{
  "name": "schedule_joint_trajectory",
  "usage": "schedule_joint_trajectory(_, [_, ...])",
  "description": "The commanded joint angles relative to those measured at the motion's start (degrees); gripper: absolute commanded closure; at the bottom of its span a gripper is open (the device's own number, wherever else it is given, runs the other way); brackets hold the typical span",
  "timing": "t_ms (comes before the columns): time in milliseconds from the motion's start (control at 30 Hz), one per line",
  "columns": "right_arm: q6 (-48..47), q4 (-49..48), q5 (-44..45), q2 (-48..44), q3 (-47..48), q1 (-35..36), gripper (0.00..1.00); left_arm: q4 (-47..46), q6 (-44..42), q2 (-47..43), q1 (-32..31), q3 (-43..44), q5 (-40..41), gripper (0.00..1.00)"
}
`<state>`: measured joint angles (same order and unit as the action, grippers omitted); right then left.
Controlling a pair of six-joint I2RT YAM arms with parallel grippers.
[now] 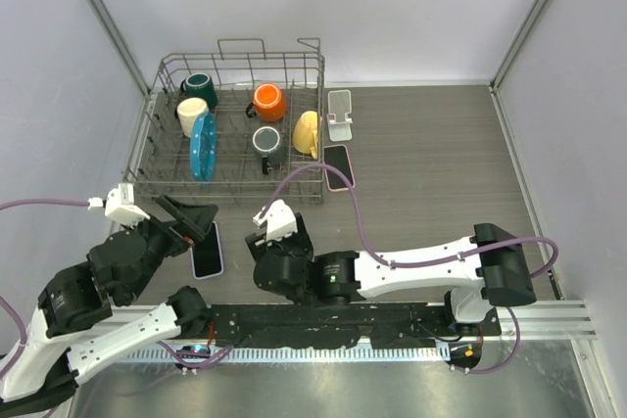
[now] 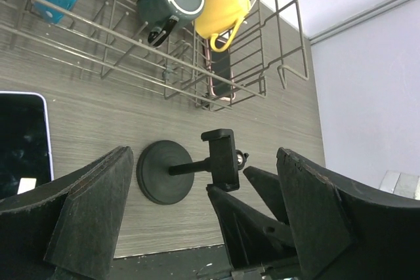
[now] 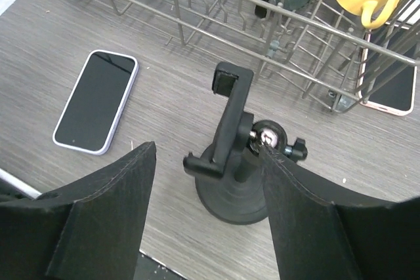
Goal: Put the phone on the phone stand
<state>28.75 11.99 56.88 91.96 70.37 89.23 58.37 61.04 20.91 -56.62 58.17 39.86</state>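
Note:
A phone in a lavender case (image 1: 208, 249) lies face up on the table; it also shows in the right wrist view (image 3: 96, 101) and at the left edge of the left wrist view (image 2: 23, 142). A black phone stand (image 3: 233, 162) with a round base and clamp stands upright right of it, also seen in the left wrist view (image 2: 190, 165). My right gripper (image 3: 209, 159) is open, its fingers on either side of the stand. My left gripper (image 2: 203, 155) is open and empty, just above and left of the phone in the top view (image 1: 194, 220).
A wire dish rack (image 1: 235, 188) with mugs and a blue plate fills the back left. A second phone in a pink case (image 1: 338, 165) lies by the rack's right end. A white phone stand (image 1: 340, 115) sits behind it.

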Motion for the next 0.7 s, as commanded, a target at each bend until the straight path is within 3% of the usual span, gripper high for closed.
schedule_joint_trajectory(0, [1.4, 1.2, -0.5, 2.5, 5.1, -0.4, 0.33, -1.1, -1.5, 1.9, -0.1, 1.2, 2.2, 0.06])
schedule_joint_trajectory(367, [0.7, 4.6, 2.6, 2.9, 2.9, -1.3, 0.66, -1.4, -3.1, 3.4, -0.1, -0.5, 0.7, 0.07])
schedule_joint_trajectory(500, [-4.7, 2.1, 0.7, -2.7, -2.8, -1.3, 0.79, -3.1, -3.3, 4.3, -0.1, -0.2, 0.0, 0.06])
schedule_joint_trajectory(567, [-6.5, 0.3, -0.9, -6.3, -6.0, -1.5, 0.96, -4.3, -4.1, 4.9, -0.1, 0.1, -2.1, 0.06])
schedule_joint_trajectory(600, [-7.1, -0.6, -2.3, -10.2, -9.7, -2.0, 0.99, -4.7, -4.3, 5.7, -0.1, -0.1, -3.0, 0.06])
schedule_joint_trajectory(667, [-10.8, -4.1, -8.2, -14.3, -13.7, -3.4, 0.99, -5.1, -4.9, 6.8, -0.1, -0.5, -5.0, 0.05])
